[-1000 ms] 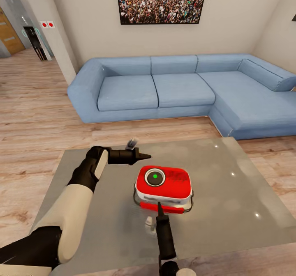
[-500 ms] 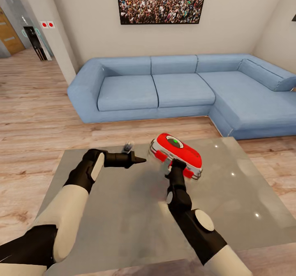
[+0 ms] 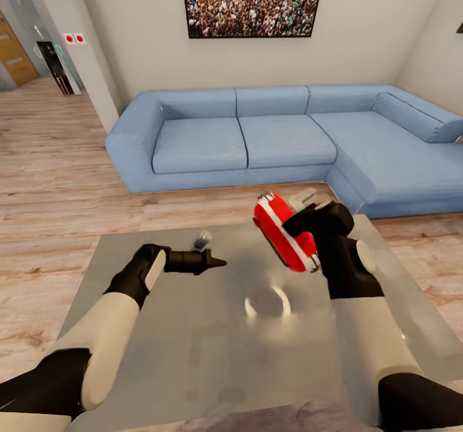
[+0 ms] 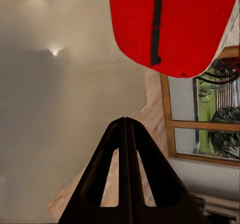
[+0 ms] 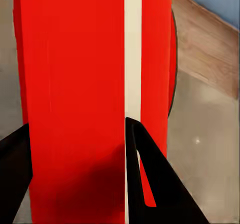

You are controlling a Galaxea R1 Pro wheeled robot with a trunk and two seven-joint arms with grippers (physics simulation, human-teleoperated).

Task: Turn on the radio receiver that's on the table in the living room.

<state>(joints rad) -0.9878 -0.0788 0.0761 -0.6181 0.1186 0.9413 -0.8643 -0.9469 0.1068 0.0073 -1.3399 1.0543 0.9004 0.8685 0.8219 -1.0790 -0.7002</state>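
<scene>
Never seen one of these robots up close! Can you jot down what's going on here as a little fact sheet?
Place: living room, blue corner sofa, crowd picture
Radio receiver: lifted off the table, tipped on edge
Right gripper: fingers either side of the radio
Left gripper: shut, holding nothing, above the table
Table: glossy grey top, mirrors the radio
Radio on or off: cannot tell

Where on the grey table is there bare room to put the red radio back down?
The table is bare across its near half between the two arms, and along its right side. It is crowded only toward the far edge, where the right claw holds the radio receiver up beside the shut left claw.
</scene>
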